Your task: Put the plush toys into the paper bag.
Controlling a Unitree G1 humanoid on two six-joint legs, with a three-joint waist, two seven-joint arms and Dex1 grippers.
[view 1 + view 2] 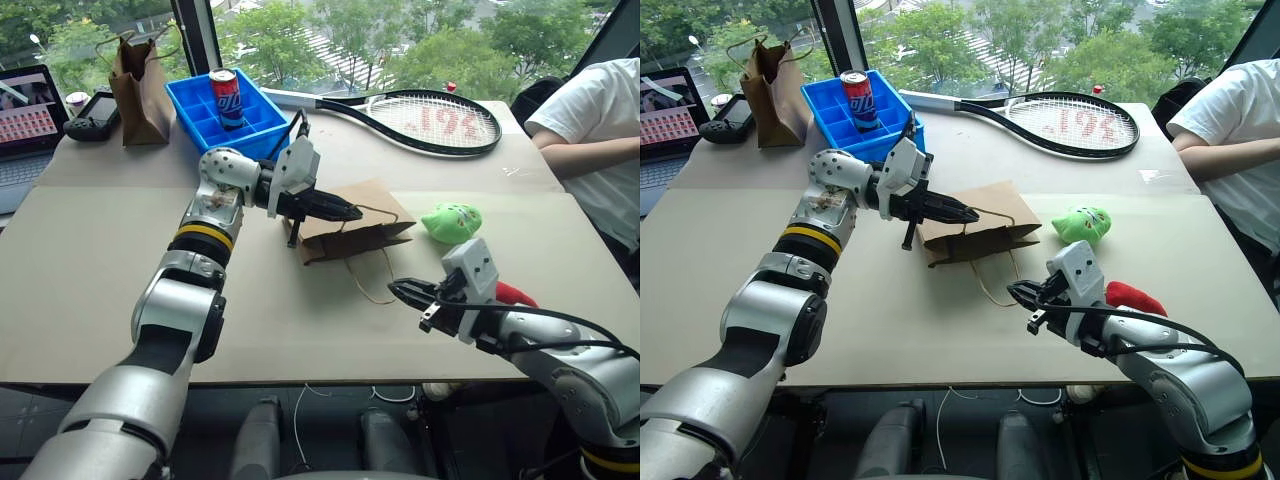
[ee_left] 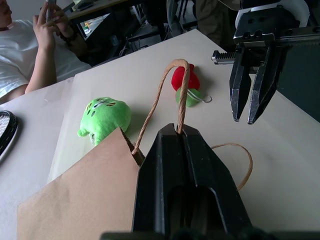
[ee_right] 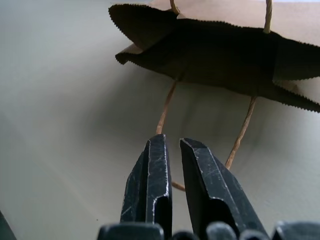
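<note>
The paper bag (image 1: 365,220) lies on its side in the middle of the table, its mouth (image 3: 215,55) turned toward the front edge and held open. My left gripper (image 1: 348,212) is shut on the bag's upper handle (image 2: 159,97) and holds that side up. Its lower handle (image 3: 241,132) loops flat on the table. My right gripper (image 1: 398,290) hovers nearly shut just in front of that loop, and whether it touches the loop I cannot tell. The green plush toy (image 1: 452,222) sits right of the bag. The red plush toy (image 1: 1132,297) lies behind my right wrist.
At the back left stand a smaller dark paper bag (image 1: 140,80) and a blue tray (image 1: 258,122) holding a can (image 1: 226,97). A tennis racket (image 1: 420,120) lies at the back. A person (image 1: 600,130) sits at the right edge. A laptop (image 1: 25,120) is far left.
</note>
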